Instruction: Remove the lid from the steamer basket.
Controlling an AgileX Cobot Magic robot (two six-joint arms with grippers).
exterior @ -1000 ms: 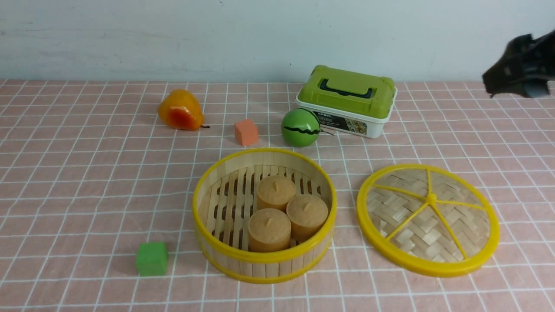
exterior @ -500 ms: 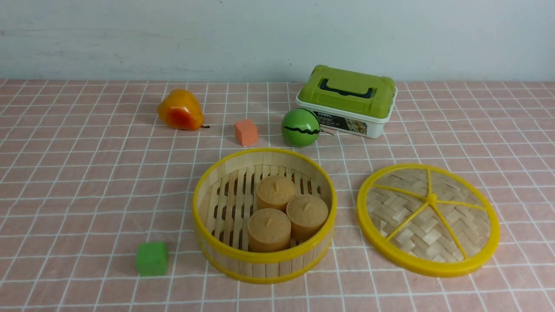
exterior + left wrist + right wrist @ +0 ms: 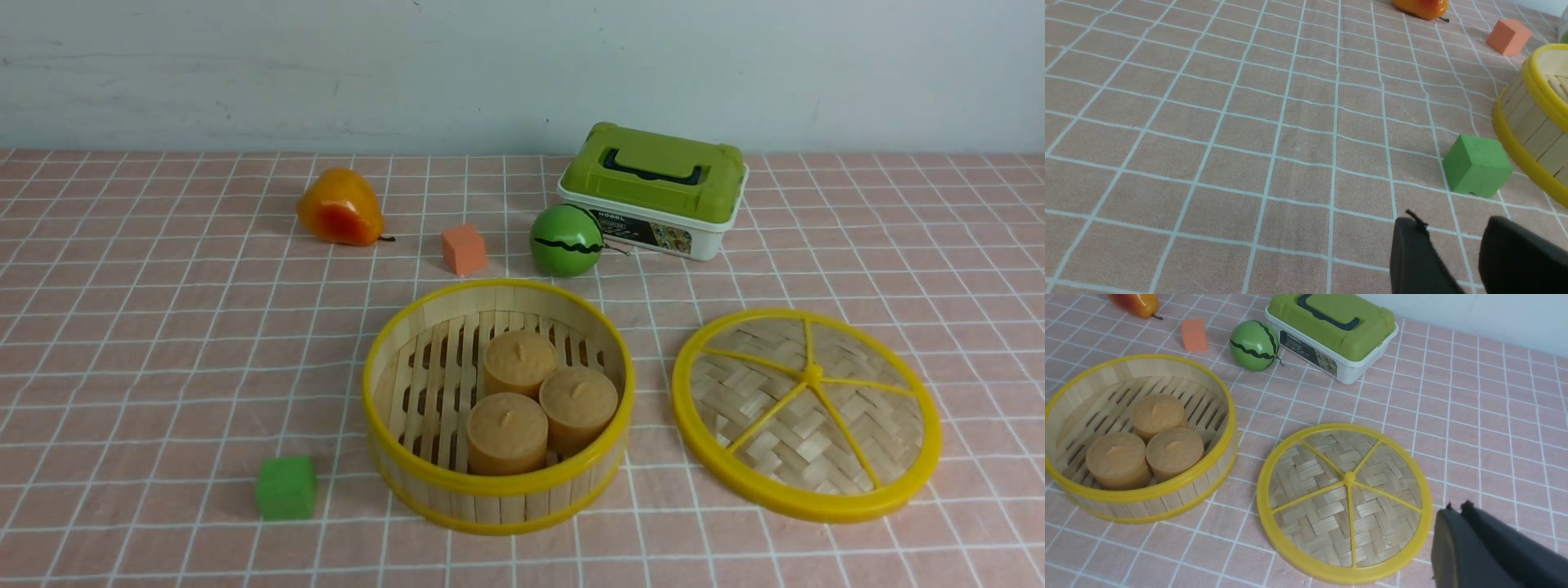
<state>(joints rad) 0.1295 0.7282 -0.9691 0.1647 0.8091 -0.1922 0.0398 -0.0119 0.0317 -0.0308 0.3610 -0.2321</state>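
The lid (image 3: pixel 807 413), a woven bamboo disc with a yellow rim and spokes, lies flat on the cloth to the right of the steamer basket (image 3: pixel 498 490); it also shows in the right wrist view (image 3: pixel 1344 500). The basket (image 3: pixel 1147 496) is uncovered and holds three tan cylinders (image 3: pixel 539 400). Neither gripper shows in the front view. My right gripper (image 3: pixel 1457 510) is shut and empty, raised beside the lid's rim. My left gripper (image 3: pixel 1453 228) is open and empty above the cloth, near a green cube (image 3: pixel 1477 165) and the basket's wall (image 3: pixel 1531 130).
A green-and-white box (image 3: pixel 653 189), a small watermelon ball (image 3: pixel 566 239), an orange cube (image 3: pixel 463 248) and an orange-yellow pear (image 3: pixel 339 208) stand behind the basket. The green cube (image 3: pixel 286 487) sits to the basket's front left. A pink checked cloth (image 3: pixel 163 327) covers the table.
One second ago my right gripper showed at the front view's upper right edge; it left that view by half a second ago. The lid and basket have not moved.
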